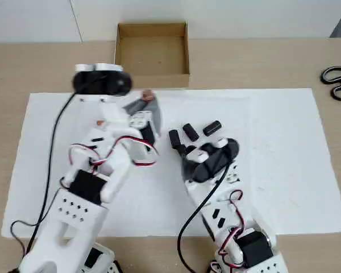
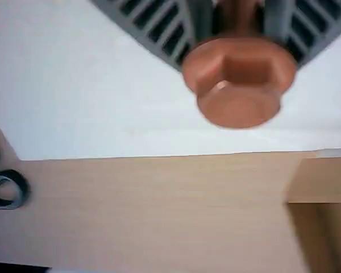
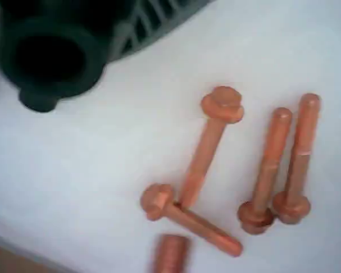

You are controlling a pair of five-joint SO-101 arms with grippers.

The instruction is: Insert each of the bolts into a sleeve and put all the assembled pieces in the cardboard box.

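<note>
Left gripper clamps 1 bolt; right gripper apparently grips 1 sleeve.

The white left arm is stretched forward, the left gripper closed on a copper-coloured hex-head bolt. The white right arm angles inward, the right gripper clamping a black cylindrical sleeve.

Bright, even light fills the counter; the white sheet nearly glares. Shadows under the bolts are soft, faint.
</note>
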